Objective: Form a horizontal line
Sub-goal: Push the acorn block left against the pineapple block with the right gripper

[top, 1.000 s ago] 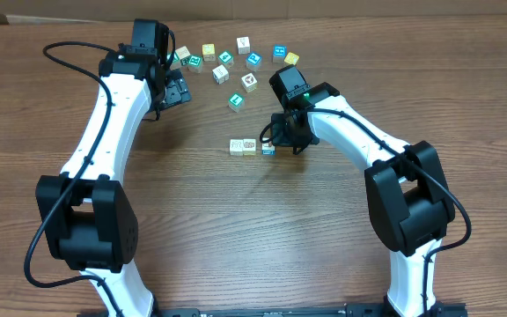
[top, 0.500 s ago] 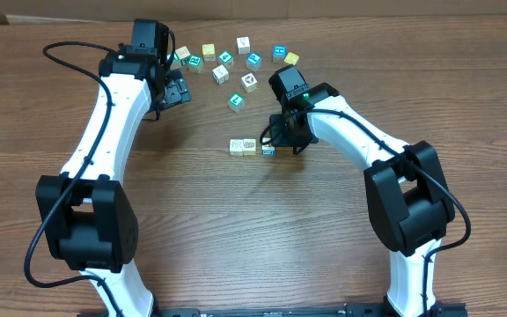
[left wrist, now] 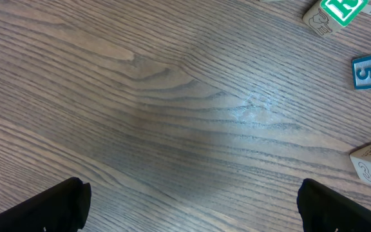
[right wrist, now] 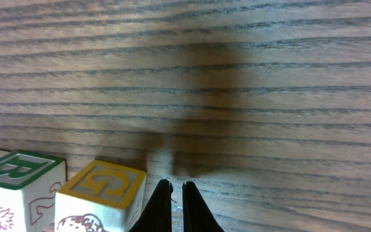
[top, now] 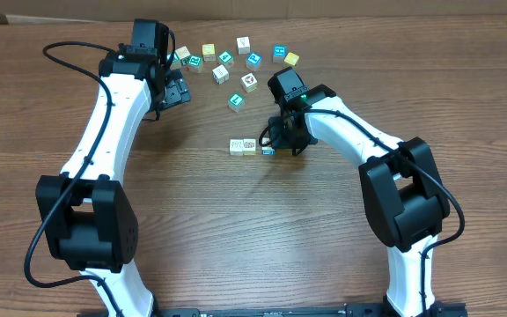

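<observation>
Three cubes (top: pixel 236 146) form the horizontal line (top: pixel 249 146); the right gripper (top: pixel 277 142), clenched on nothing, stands just beside its blue-edged end. The left gripper (top: pixel 176 90) is released, well apart.

Wide bare bench (top: pixel 236 229) is left open on the near side of the row (top: pixel 250 146), whereas the far side is cluttered by loose cubes (top: pixel 221 74), and the row's right end is closed off by the right gripper (top: pixel 278 141).
</observation>
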Robot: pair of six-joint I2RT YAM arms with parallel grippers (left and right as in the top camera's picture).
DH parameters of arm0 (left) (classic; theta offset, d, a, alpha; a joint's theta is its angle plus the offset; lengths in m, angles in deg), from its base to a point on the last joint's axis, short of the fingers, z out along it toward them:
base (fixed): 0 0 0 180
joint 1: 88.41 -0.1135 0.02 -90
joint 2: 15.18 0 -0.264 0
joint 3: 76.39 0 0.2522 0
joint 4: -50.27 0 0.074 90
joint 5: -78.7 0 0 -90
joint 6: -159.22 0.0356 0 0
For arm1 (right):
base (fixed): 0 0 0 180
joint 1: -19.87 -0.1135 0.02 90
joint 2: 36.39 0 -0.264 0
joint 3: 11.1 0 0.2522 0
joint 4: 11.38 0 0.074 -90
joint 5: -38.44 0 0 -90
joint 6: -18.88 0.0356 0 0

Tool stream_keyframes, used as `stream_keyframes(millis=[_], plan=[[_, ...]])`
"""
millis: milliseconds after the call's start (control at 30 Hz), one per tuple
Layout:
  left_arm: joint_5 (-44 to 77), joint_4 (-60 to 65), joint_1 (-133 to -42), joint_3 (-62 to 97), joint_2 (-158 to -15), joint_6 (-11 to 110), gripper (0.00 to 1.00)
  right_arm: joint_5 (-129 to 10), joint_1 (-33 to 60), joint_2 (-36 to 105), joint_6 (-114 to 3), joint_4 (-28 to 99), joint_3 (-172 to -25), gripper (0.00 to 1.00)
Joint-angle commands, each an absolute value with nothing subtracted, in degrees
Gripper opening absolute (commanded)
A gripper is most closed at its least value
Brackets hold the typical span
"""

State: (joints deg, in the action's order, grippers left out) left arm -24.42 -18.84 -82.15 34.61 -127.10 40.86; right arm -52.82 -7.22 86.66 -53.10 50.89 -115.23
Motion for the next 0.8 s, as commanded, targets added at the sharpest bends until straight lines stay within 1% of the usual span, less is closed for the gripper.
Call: stream_keyframes(millis=[0,767], plan=[[-25.21,-18.93,-82.02,35.96,-127.84,40.92,1.0,-53.34,-7.88,87.29,-54.76,50.47,-114.81,0.04],[-25.21,-18.95,-82.02,35.96,-127.84,40.92,1.0,-54.56,-8.53,87.29,-54.85,49.95,-114.94,0.04]])
